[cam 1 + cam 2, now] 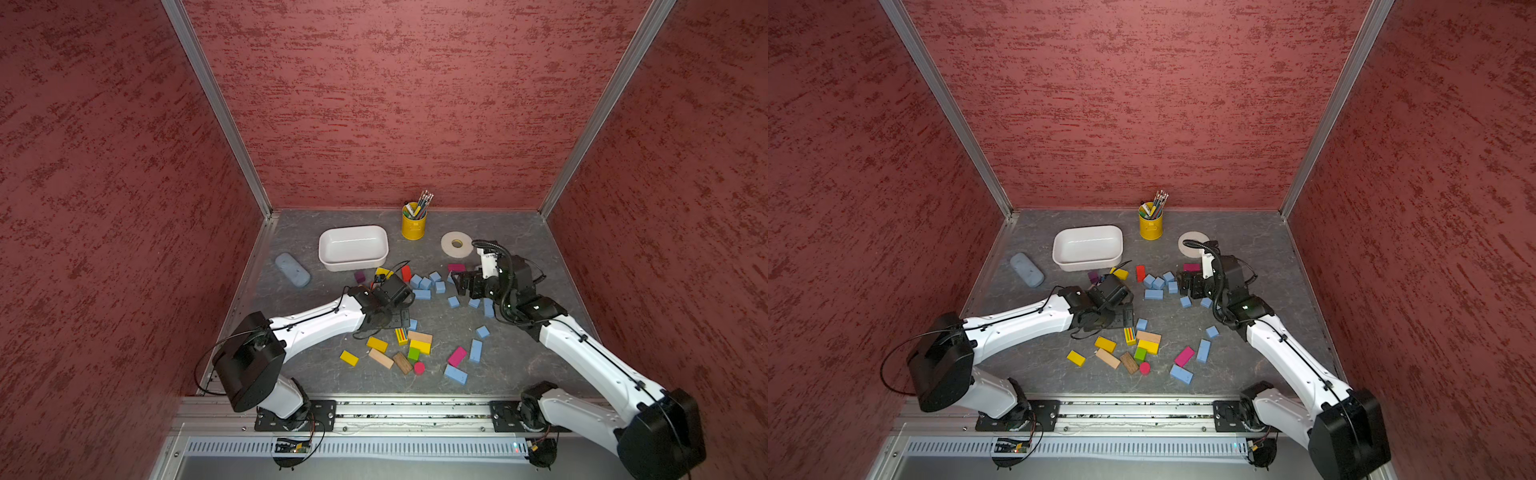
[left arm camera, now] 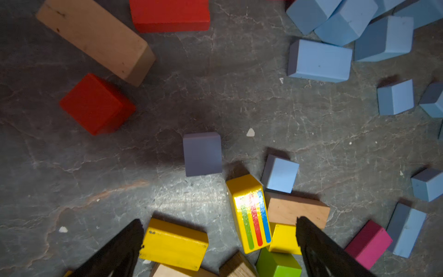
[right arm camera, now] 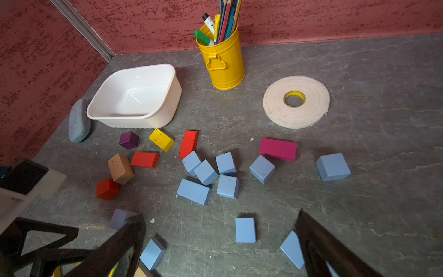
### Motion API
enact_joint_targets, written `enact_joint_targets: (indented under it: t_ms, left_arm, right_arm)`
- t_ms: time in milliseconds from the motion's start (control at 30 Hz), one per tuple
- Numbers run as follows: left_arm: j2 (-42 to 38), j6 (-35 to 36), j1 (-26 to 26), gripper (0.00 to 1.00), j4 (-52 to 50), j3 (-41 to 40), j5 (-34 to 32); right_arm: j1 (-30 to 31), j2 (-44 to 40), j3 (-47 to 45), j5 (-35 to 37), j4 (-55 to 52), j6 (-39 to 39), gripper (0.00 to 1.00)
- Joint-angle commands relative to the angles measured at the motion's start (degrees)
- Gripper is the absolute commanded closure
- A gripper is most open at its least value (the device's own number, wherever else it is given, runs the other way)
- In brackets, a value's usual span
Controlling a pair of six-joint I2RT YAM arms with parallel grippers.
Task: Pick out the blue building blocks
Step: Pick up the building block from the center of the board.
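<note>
Many blue building blocks (image 1: pixel 424 284) on the tabletop (image 1: pixel 511 353): main cluster between the two arms, near the white tub (image 1: pixel 353 227), others scattered.

Left end effector (image 2: pixel 219 221): wide, holding nothing, over a blue block (image 2: pixel 173 243).

Right end effector (image 3: pixel 220 215): wide, holding nothing.

Red cube (image 2: pixel 96 103): plain in both wrist views, largely covered by the left arm (image 1: pixel 316 324) in both top views.

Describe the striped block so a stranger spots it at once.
From the white tub at the back, come toward the front rail to the cluster of mixed-colour blocks. The striped block sits at its back edge, beside a plain wooden block; only it has green, red and blue stripes on yellow.
</note>
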Motion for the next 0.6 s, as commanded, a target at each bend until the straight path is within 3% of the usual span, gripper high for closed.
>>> enact_joint_targets:
  t_ms: [0,567]
  left_arm:
    - [0.43,-0.35,1.37,0.04,3.94,-1.09,-0.11]
    - [8.25,3.74,2.35,0.28,3.91,1.54,-0.79]
  right_arm:
    - [0.34,-1.55,-0.91,-0.41,2.14,0.22,0.01]
    - [0.43,-2.04,-2.03,-1.24,2.98,0.91,0.01]
